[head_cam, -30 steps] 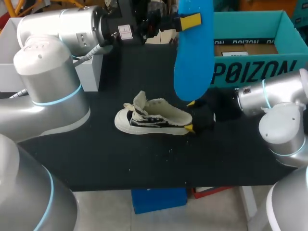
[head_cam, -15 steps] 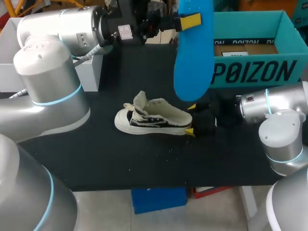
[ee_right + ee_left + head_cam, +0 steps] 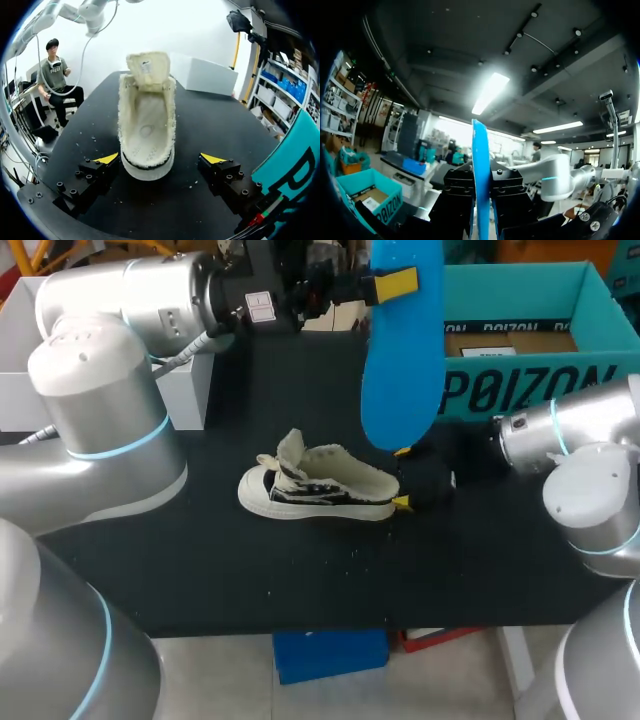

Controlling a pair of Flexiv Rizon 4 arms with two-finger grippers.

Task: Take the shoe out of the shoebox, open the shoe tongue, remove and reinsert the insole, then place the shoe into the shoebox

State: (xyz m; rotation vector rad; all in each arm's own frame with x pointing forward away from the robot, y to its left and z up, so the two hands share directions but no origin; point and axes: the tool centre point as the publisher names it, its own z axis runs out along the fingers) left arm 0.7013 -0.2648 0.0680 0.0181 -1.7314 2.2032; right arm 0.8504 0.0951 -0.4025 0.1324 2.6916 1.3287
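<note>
My left tool point(image 3: 395, 285) is clamped on the blue insole point(image 3: 400, 370), held high so the shoe point(image 3: 320, 485) lies free on the tabletop point(image 3: 200, 570). My right tool point(image 3: 403, 478) stands apart astride its heel (probably to steady it for reinsertion).

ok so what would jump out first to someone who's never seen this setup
The blue insole stands out most, held upright high over the table by the left pincer, in front of the teal shoebox. Below it the pale shoe rests on the black surface with its tongue pulled up. The right pincer is open, one finger on either side of the heel without touching it.
</note>
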